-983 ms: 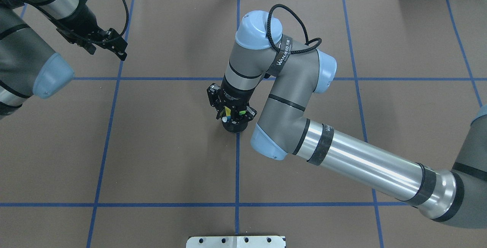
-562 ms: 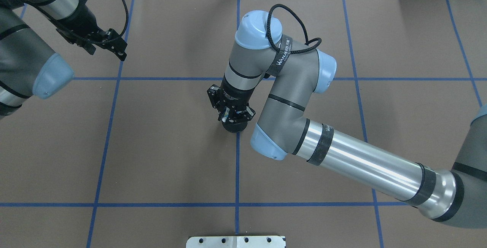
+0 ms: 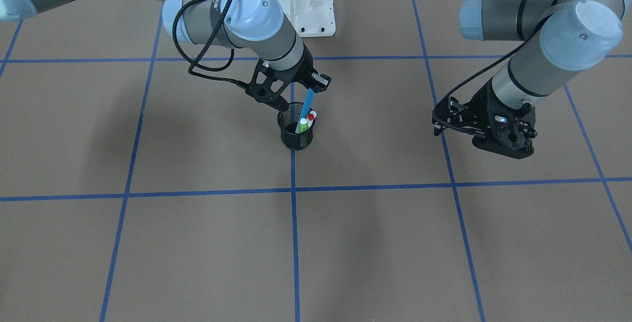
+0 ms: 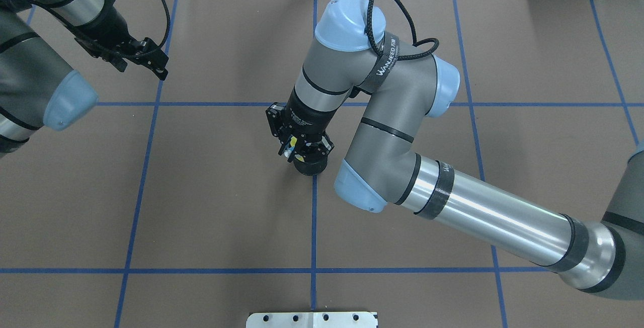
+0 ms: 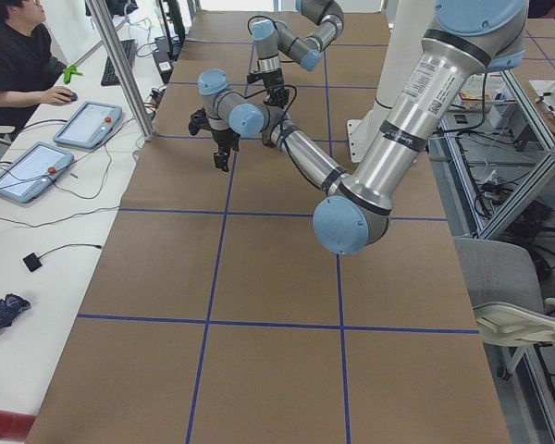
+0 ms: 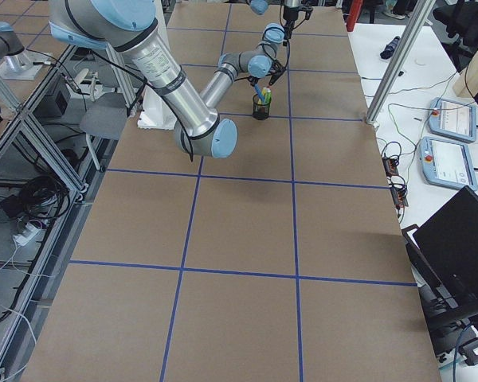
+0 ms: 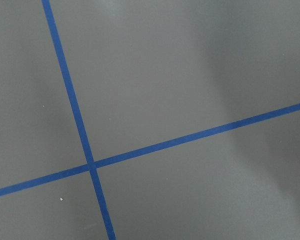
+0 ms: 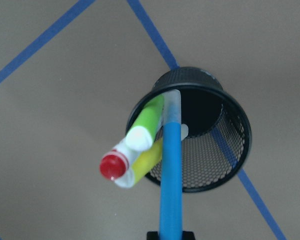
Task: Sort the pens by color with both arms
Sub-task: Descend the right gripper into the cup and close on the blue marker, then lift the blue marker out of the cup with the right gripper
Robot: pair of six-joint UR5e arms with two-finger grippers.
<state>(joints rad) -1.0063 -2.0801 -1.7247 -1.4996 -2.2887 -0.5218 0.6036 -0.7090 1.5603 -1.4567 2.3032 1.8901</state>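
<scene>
Right wrist-mounted view: blue pen (image 8: 171, 170) runs straight from the jaws down to the black mesh cup (image 8: 235, 150), its pale tip at the cup's mouth; I cannot tell whether the tip is inside the rim or just above it. Green pen (image 8: 149, 117), yellow pen (image 8: 147, 159) and white pen with red ends (image 8: 112, 166) stand in the cup, all leaning on the same side of its rim and touching each other. In the front-facing view, the right gripper (image 3: 314, 86) hangs just above the cup, jaws pinching the blue pen's upper end, pen tilted. The cup stands on the table (image 3: 148, 243). The left gripper (image 4: 160, 66) hangs well apart from the cup, jaws spread, holding nothing.
</scene>
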